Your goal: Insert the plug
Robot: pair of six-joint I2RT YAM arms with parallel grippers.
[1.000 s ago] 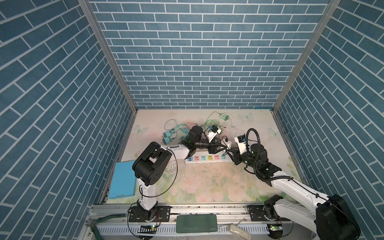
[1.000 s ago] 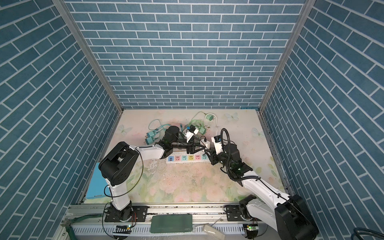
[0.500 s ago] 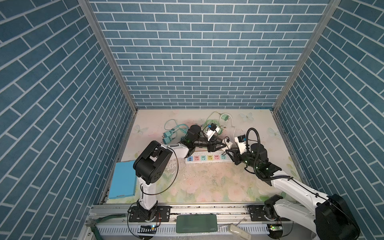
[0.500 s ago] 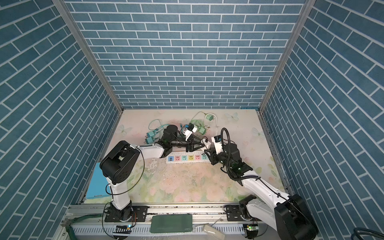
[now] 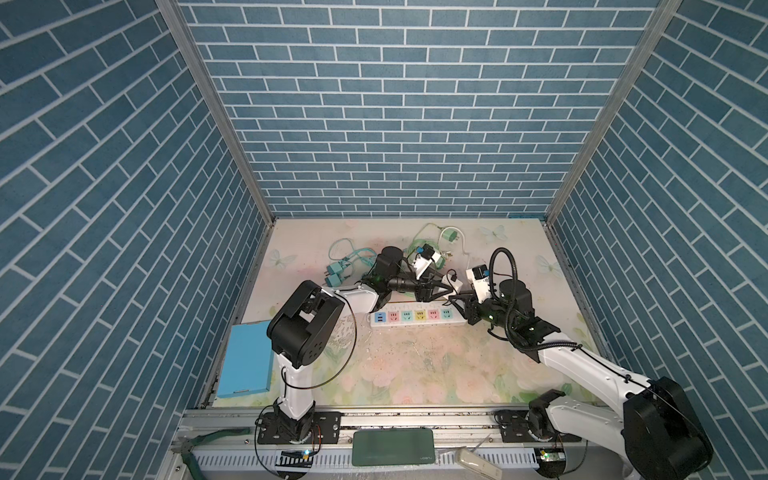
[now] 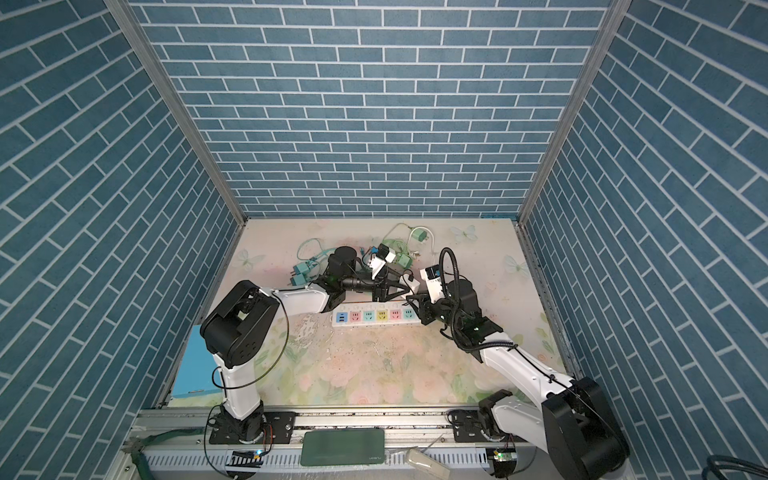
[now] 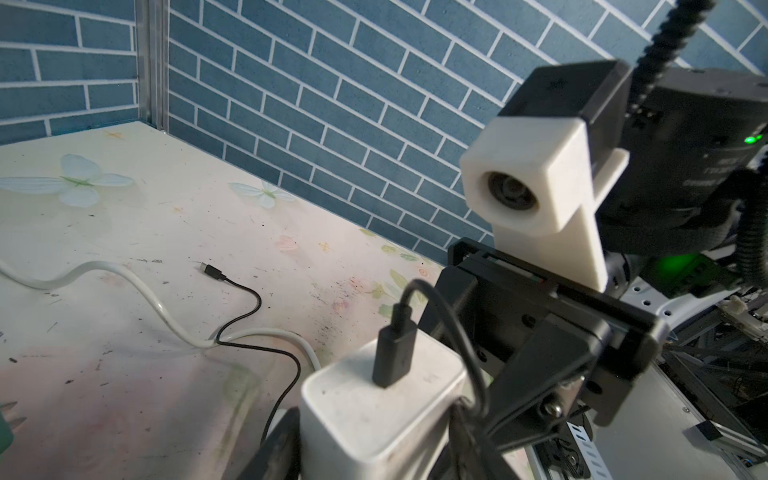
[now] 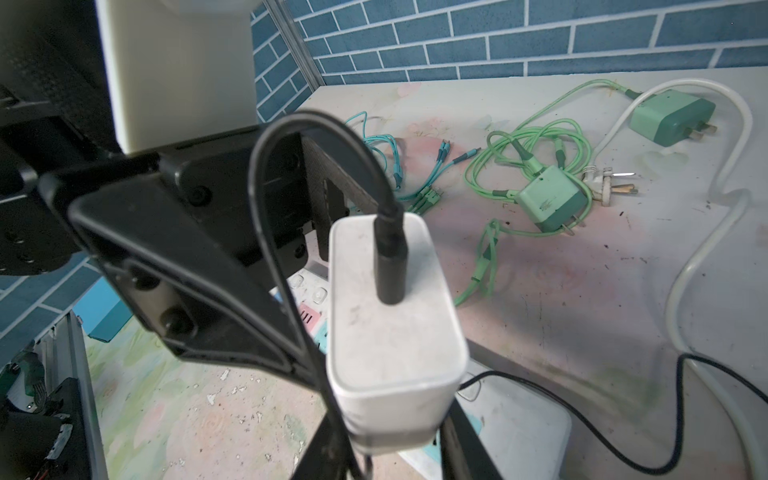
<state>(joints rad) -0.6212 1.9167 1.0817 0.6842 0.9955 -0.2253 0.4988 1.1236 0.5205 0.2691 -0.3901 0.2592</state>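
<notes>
The plug (image 8: 390, 324) is a white charger block with a black cable in its top face. It hangs just above the right end of the white power strip (image 5: 415, 318), which has coloured sockets. My right gripper (image 8: 390, 440) is shut on the block's lower sides. My left gripper (image 7: 374, 449) reaches in from the left, and its dark fingers (image 7: 274, 449) flank the same block (image 7: 382, 415). Whether they press on it does not show. In both top views the grippers (image 5: 444, 291) (image 6: 415, 297) meet at the plug (image 6: 411, 282) over the strip (image 6: 376, 316).
Green chargers (image 8: 548, 199) (image 8: 673, 116) with coiled green cables lie behind the strip, next to a white plug (image 8: 602, 183). Teal chargers (image 5: 334, 270) sit at the back left. The strip's white cord (image 7: 124, 274) and the black cable (image 7: 249, 299) trail over the table. A blue box (image 5: 247, 359) lies at the left edge.
Both arms stay almost where they were around the plug. The left wrist has shifted only slightly.
</notes>
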